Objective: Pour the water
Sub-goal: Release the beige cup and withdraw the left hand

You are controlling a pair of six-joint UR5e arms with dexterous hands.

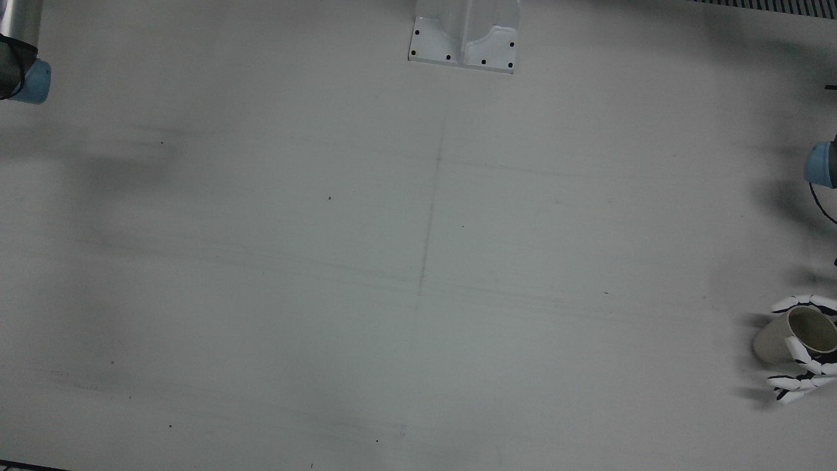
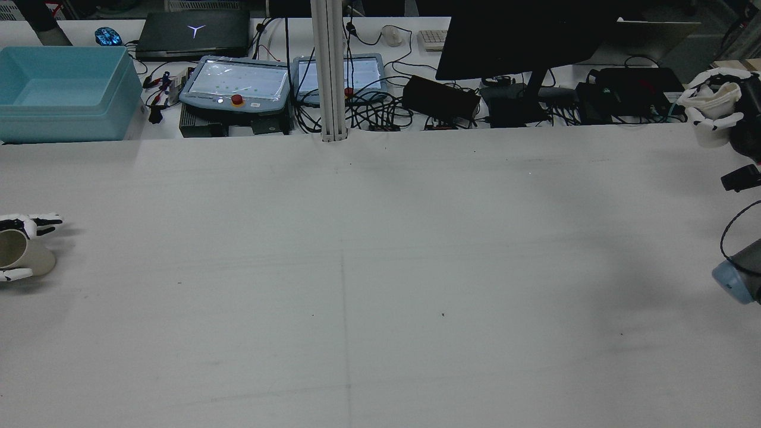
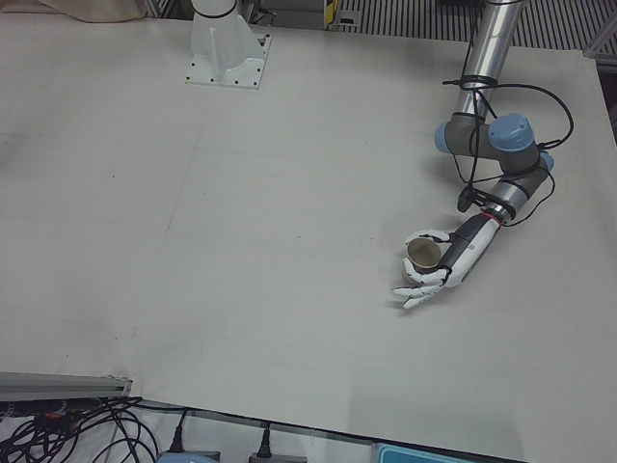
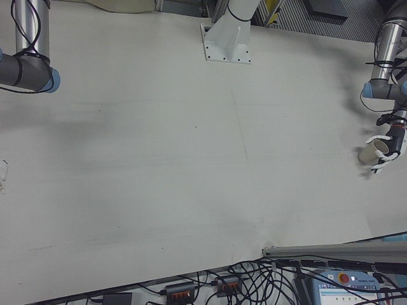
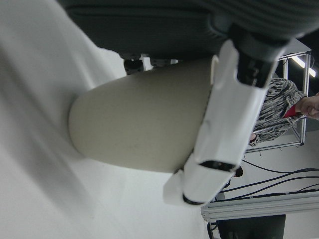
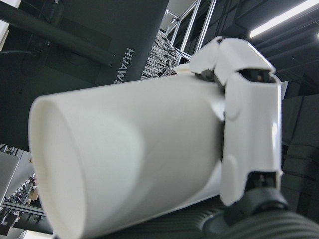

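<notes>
Two cups show, one in each robot hand. At the right edge of the front view, low down, the left robot hand (image 1: 803, 350) has its fingers curled around a beige cup (image 1: 794, 335), and the cup's open mouth faces up toward the camera. The left-front view shows more: the whole left arm (image 3: 492, 164) reaches down from the upper right of the frame to that cup, which sits low over the tabletop (image 3: 241, 241). The left hand view is very close; it shows the cup's beige side and round bottom, with a white finger (image 5: 224, 129) pressed across it. The right robot hand (image 2: 716, 110) shows only in the rear view, at the upper right edge, wrapped around a white cup (image 2: 710, 128) held up high. The right hand view shows that white cup big, with a white finger (image 6: 249, 134) clamped on its side. You cannot tell if there is water in either cup. The tabletop is pale grey, with a thin dark line down the middle. Behind it in the rear view are a blue bin (image 2: 62, 92) at the upper left, two screens (image 2: 238, 80), a dark monitor (image 2: 523, 38) and many cables.
</notes>
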